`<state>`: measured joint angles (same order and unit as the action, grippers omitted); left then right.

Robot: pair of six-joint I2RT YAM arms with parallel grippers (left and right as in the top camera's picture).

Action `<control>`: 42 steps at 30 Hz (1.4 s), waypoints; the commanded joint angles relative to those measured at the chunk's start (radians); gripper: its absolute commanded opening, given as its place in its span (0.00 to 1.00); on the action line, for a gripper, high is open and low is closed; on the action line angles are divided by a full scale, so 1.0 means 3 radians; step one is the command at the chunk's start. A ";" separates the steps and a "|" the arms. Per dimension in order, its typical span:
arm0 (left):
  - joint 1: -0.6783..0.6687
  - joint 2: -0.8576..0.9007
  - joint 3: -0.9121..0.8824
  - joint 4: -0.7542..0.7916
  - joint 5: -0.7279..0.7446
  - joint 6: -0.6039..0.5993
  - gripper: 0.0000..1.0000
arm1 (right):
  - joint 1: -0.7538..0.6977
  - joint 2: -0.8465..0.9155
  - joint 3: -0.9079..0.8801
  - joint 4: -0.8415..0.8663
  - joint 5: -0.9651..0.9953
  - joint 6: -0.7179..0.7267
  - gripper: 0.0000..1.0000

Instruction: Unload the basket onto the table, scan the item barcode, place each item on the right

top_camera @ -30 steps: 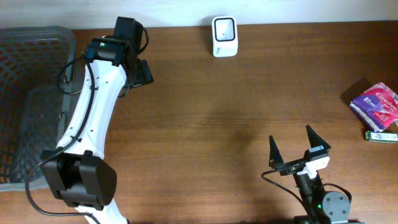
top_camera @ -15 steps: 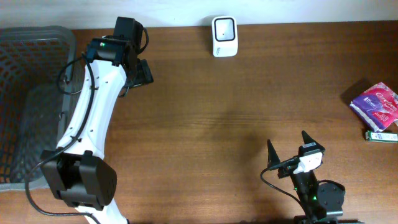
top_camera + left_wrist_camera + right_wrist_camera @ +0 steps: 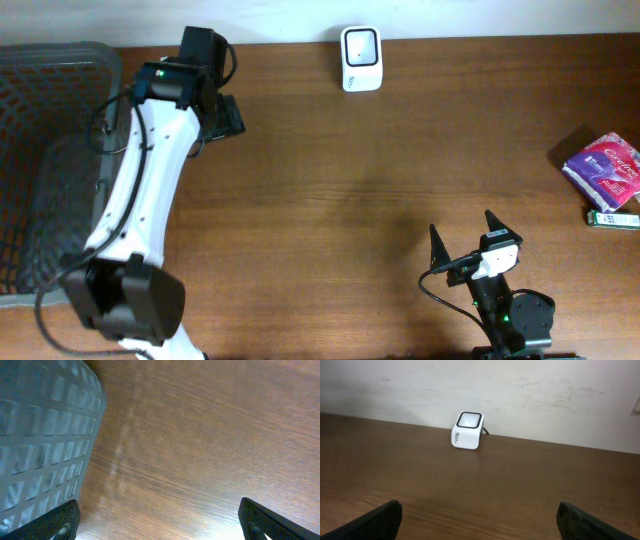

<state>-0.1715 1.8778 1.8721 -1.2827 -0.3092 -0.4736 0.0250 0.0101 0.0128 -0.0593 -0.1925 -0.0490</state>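
My left arm reaches up the left side of the overhead frame, white link slanting toward the upper right. The left gripper [image 3: 228,114] there is dark and foreshortened, and I cannot make out its fingers from above. In my left wrist view its jaws stand wide, with only the two tips poking in at the bottom corners and bare wood between them.

My right arm is folded low at the bottom right. The right gripper [image 3: 466,237] is spread wide and holding nothing, its two black points aimed toward the top of the frame.

The pink packet [image 3: 603,170] lies at the far right edge of the table [image 3: 350,200], well apart from both grippers, with a small green box [image 3: 612,219] just below it. Its print is too small to read, and I cannot see a barcode.

The scanner [image 3: 360,58] sits at the top centre by the table's back edge. In my right wrist view it stands upright before the wall [image 3: 530,395].

The grey basket [image 3: 60,50] fills the upper left and is cut off by the frame. Open wood spans the middle.
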 commanded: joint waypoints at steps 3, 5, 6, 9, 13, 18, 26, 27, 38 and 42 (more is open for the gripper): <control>0.0005 -0.1239 -0.0870 0.0469 0.0273 0.0384 0.99 | -0.0019 -0.0023 -0.0024 -0.0017 0.0042 0.0003 0.98; 0.0005 -0.1821 -0.1553 0.1189 0.0748 0.0863 0.99 | -0.0019 -0.0023 -0.0024 -0.0015 0.0042 0.0004 0.98; 0.0005 -0.2162 -0.1914 0.1536 0.0928 0.1080 0.99 | -0.0019 -0.0023 -0.0024 -0.0017 0.0042 0.0003 0.98; 0.0008 -0.3651 -0.3161 0.2360 0.1680 0.1836 0.99 | -0.0019 -0.0023 -0.0024 -0.0017 0.0042 0.0003 0.98; 0.0014 -0.4924 -0.4008 0.2379 0.1694 0.1835 0.99 | -0.0019 -0.0023 -0.0024 -0.0017 0.0042 0.0004 0.98; 0.0113 -0.5334 -0.4690 0.2510 0.1706 0.1835 0.99 | -0.0019 -0.0023 -0.0024 -0.0015 0.0042 0.0003 0.98; 0.0679 -0.6161 -0.5515 0.2595 0.1706 0.1835 0.99 | -0.0019 -0.0023 -0.0024 -0.0017 0.0042 0.0003 0.98; 0.0694 -0.6246 -0.5628 0.2672 0.1706 0.1835 0.99 | -0.0019 -0.0023 -0.0024 -0.0017 0.0042 0.0004 0.98; 0.0919 -0.6243 -0.5937 0.3316 0.1616 0.1837 0.99 | -0.0019 -0.0023 -0.0024 -0.0015 0.0042 0.0004 0.98; 0.0947 -0.6243 -0.6223 0.4147 0.1532 0.1703 0.99 | -0.0019 -0.0023 -0.0024 -0.0015 0.0042 0.0003 0.98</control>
<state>0.1120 0.0135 0.0822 -0.1944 0.1715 0.0689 0.0250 0.0101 0.0128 -0.0601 -0.1841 -0.0490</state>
